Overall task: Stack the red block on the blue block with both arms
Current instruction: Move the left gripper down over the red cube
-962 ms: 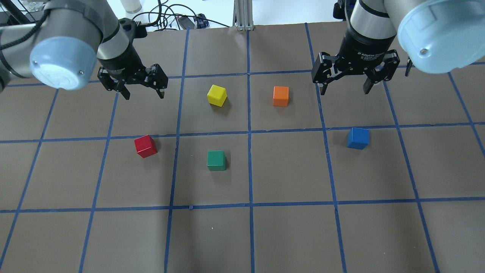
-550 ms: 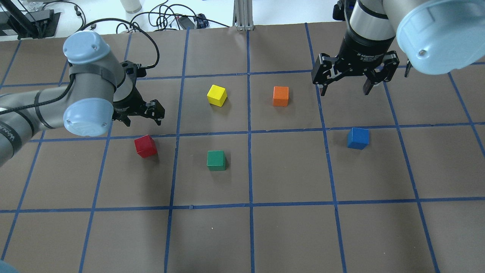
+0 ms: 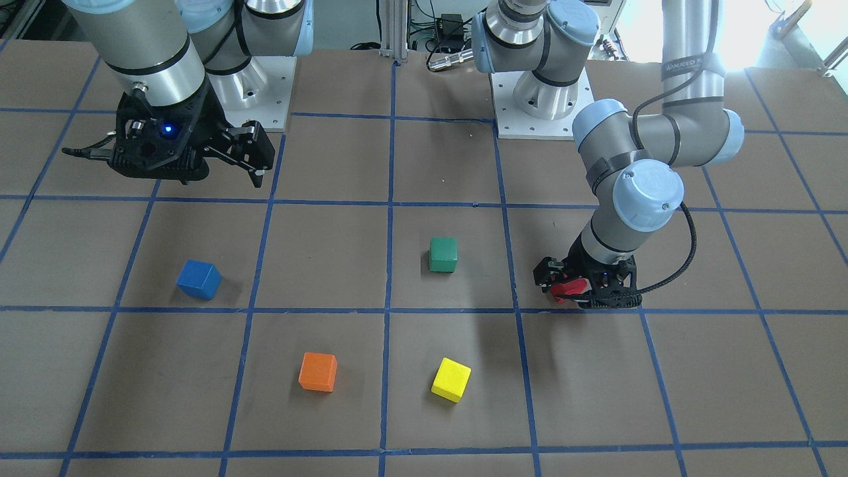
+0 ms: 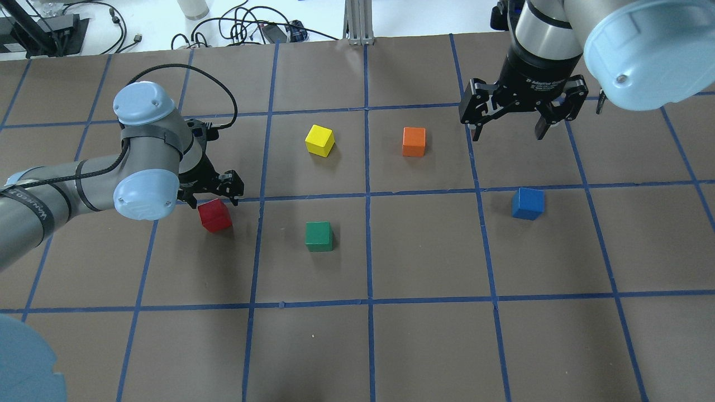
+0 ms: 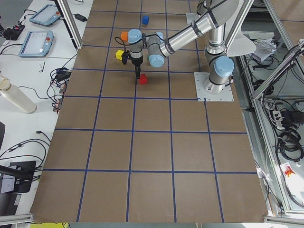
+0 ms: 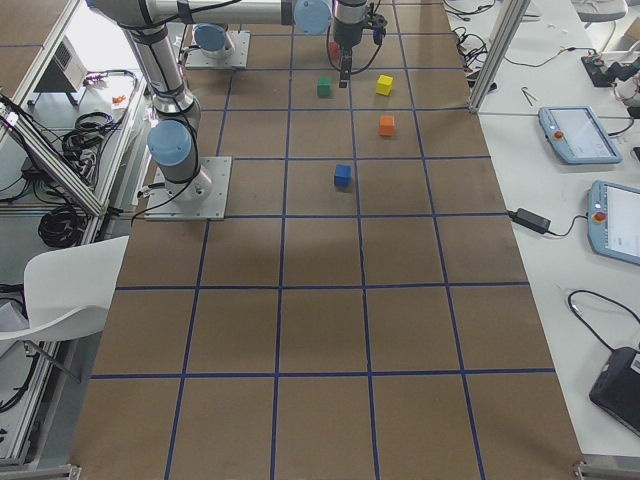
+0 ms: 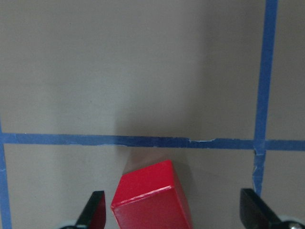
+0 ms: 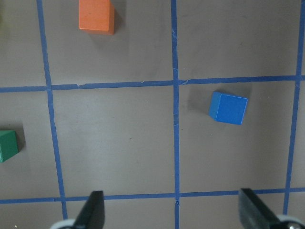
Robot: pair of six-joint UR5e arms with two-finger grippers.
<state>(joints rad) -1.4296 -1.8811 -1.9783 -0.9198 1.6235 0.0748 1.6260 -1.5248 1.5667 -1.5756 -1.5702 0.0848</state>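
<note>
Left gripper [image 4: 215, 196] is low at the left of the overhead view, jaws spread wide and straddling the red block [image 4: 215, 216]. Nothing is gripped. In the left wrist view the block sits on the table [image 4: 424, 346] between the fingers, nearer the left-hand one, with a gap on each side.

Right gripper [image 4: 508, 134] hangs at the upper right, jaws wide, empty.

Blue block [image 4: 528, 203] rests right of centre, below that gripper in the frame, well apart from the red block. Green block [image 4: 319, 236] lies between them.
</note>
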